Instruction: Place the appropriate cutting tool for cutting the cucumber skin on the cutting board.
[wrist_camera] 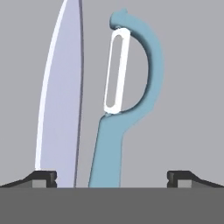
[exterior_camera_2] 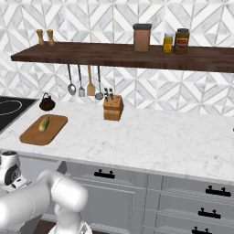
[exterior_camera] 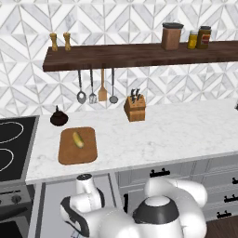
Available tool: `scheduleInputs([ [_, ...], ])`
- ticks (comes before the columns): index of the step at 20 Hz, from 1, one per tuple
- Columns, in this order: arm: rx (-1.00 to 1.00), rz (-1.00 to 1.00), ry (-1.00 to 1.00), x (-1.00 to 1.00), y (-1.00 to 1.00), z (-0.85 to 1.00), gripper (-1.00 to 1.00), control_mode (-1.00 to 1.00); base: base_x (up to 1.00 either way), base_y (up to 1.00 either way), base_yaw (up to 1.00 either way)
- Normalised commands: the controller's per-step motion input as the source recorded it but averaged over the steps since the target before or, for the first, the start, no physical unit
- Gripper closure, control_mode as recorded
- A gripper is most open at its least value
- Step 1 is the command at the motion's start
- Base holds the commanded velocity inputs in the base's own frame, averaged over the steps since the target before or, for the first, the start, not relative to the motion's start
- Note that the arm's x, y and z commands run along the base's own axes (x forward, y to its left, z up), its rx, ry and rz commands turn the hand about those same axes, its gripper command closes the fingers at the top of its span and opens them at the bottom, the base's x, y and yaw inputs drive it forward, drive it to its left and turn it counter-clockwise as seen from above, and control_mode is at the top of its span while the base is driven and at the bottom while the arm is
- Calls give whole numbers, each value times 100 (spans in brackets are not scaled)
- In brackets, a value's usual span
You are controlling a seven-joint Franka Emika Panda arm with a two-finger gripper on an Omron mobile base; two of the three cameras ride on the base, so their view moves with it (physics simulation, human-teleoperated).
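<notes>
The claw (wrist_camera: pixel 112 177) hangs wide open and empty over a grey surface, picking step just beginning. The peeler (wrist_camera: pixel 124 100) lies between its tips, handle nearest, with the knife (wrist_camera: pixel 61 100) just beside it to the left. Next it must close on the handle alone. On the bench (exterior_camera: pixel 176 130), the cutting board (exterior_camera: pixel 78 146) carries the cucumber (exterior_camera: pixel 78 139).

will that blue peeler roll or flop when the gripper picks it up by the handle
The peeler looks rigid and flattish, so it probably won't flop or roll. Its slim handle may twist between the fingertips, since the curved head sits off to one side. It likely weighs little.
</notes>
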Motion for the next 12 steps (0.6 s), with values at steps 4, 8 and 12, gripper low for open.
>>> scheduleInputs([
  [4,0,0,1,10,0,-31,-100,-100,0,0,0],
  [8,0,0,0,0,0,-39,100,-100,0,0,0],
  [12,0,0,0,0,0,-35,100,-100,0,0,0],
])
